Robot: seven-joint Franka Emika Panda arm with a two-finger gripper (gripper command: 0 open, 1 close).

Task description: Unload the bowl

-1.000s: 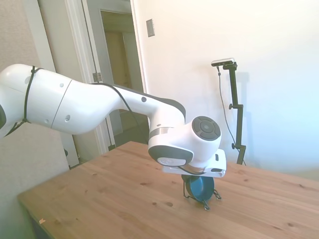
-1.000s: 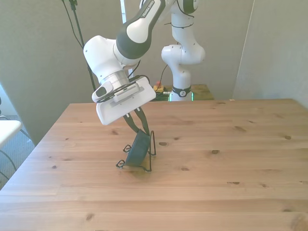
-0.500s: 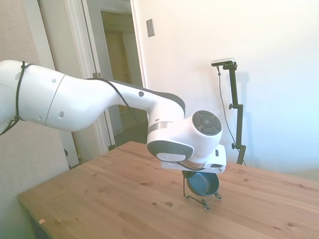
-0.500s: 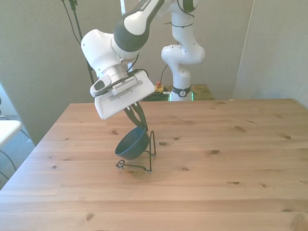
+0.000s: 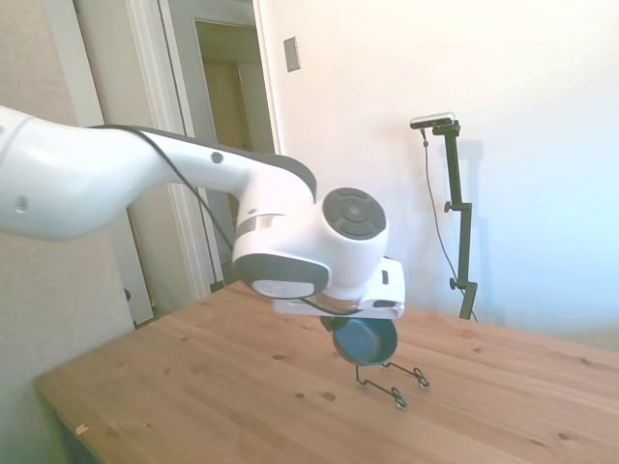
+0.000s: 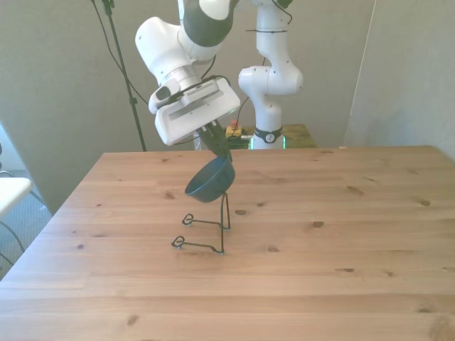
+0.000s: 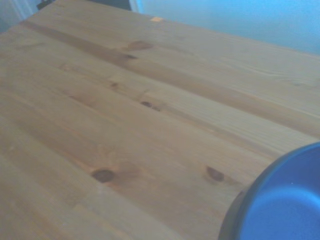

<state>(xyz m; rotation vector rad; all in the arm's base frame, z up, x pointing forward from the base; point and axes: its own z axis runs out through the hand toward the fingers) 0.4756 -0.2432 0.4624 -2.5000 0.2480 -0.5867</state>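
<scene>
Hanging from the gripper (image 5: 353, 324) in the side view, the bowl (image 5: 365, 341) is in the air above the wire stand (image 5: 392, 381), which sits bare on the desk (image 5: 222, 387). The gripper is clenched on the bowl's rim, though the wrist housing hides most of the fingers here.

From the front view, the bowl (image 6: 210, 180) tilts with its opening toward the front view's left, clear of the stand (image 6: 206, 231) below it. The gripper (image 6: 220, 148) pinches the upper rim, its dark fingers closed on the wall.

At the wrist, only a blurred arc of the bowl (image 7: 280, 200) shows over bare desk planks (image 7: 125, 110).

Glossy and rigid, the bowl looks light but slippery; a rim pinch seems the only practical hold, and it may swing or slide if jolted. It would likely chip if dropped.
</scene>
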